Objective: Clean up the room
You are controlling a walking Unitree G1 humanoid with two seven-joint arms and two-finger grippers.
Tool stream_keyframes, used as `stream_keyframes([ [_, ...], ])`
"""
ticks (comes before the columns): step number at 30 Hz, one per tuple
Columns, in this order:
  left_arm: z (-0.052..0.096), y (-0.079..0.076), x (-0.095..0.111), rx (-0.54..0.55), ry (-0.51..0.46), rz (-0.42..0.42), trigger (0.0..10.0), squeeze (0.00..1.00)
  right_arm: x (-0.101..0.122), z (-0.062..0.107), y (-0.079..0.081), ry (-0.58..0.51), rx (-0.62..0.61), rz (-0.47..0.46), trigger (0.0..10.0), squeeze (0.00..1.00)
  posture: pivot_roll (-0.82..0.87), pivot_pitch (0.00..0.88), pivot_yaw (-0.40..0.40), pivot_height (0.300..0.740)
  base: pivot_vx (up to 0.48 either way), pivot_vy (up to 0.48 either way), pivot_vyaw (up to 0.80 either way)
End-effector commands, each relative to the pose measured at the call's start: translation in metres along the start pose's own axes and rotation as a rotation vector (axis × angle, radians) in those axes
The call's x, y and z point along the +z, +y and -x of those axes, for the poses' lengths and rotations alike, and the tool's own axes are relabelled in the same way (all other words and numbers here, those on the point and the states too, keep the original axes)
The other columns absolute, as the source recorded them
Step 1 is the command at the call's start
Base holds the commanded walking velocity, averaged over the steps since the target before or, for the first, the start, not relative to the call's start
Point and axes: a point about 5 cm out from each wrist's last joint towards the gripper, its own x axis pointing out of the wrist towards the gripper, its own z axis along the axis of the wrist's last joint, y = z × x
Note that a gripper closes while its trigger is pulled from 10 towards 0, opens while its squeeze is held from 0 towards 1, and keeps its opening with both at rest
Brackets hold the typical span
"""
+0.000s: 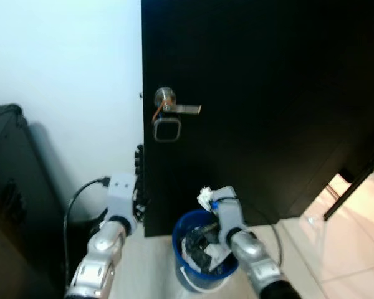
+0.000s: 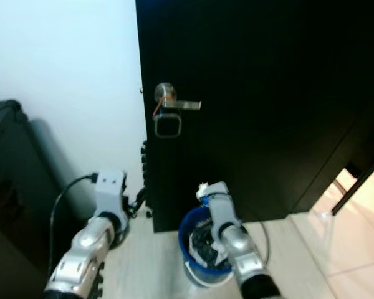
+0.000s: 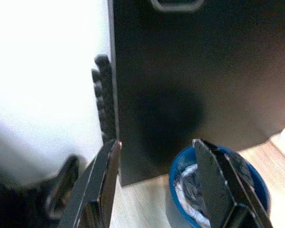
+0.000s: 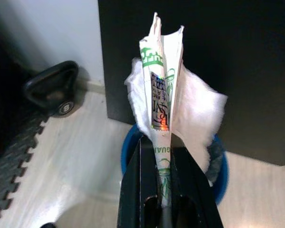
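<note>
Both silver arms reach forward and low, left on the left, right on the right, wrists pointing ahead. The left end effector (image 3: 154,175) hangs with its two black fingers (image 3: 102,185) spread well apart and nothing between them. The right end effector (image 4: 162,142) has its fingers (image 4: 133,190) pressed close together, pinching a folded paper wrapper (image 4: 160,85) and white tissue (image 4: 199,109) that stick out past the tips.
</note>
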Motion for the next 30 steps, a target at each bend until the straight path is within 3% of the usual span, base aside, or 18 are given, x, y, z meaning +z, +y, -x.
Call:
stream_keyframes([
  [1, 0.0, -0.004, -0.005, -0.02, 0.018, 0.002, 10.0, 0.0, -0.008, 0.002, -0.011, 0.055, -0.035, 0.031, 10.0, 0.0, 0.06, 0.03, -0.092, 0.74, 0.349, 0.0, 0.0],
  [9, -0.002, -0.007, -0.006, -0.036, 0.024, 0.002, 10.0, 0.0, -0.019, 0.002, -0.013, 0.131, -0.043, 0.079, 10.0, 0.0, 0.05, 0.044, -0.092, 0.74, 0.344, 0.0, 0.0],
  [14, -0.006, -0.016, -0.012, -0.077, 0.048, -0.062, 10.0, 0.0, -0.021, -0.001, -0.015, 0.163, -0.069, 0.099, 10.0, 0.0, 0.03, 0.092, -0.094, 0.74, 0.0, 0.0, 0.0],
  [18, -0.006, -0.018, -0.013, -0.084, 0.051, -0.061, 10.0, 0.0, -0.022, -0.002, -0.013, 0.177, -0.069, 0.107, 10.0, 0.0, 0.03, 0.116, -0.093, 0.74, 0.0, 0.0, 0.0],
  [24, 0.003, -0.021, -0.026, -0.082, 0.094, -0.049, 10.0, 0.0, -0.032, -0.002, -0.01, 0.237, -0.045, 0.155, 10.0, 0.0, 0.01, 0.226, -0.113, 0.74, 0.0, 0.0, 0.0],
  [26, 0.006, -0.022, -0.03, -0.083, 0.102, -0.049, 10.0, 0.0, -0.035, -0.001, -0.009, 0.25, -0.038, 0.174, 10.0, 0.0, 0.01, 0.226, -0.113, 0.74, 0.0, 0.0, 0.0],
  [28, 0.008, -0.023, -0.033, -0.092, 0.107, -0.062, 10.0, 0.0, -0.036, -0.001, -0.009, 0.258, -0.032, 0.199, 10.0, 0.0, 0.01, 0.24, -0.12, 0.74, 0.0, 0.0, 0.0],
  [30, 0.012, -0.024, -0.035, -0.14, 0.097, -0.129, 10.0, 0.0, -0.035, -0.004, -0.01, 0.272, -0.03, 0.238, 10.0, 0.0, 0.02, 0.268, -0.131, 0.74, 0.0, 0.0, 0.0],
])
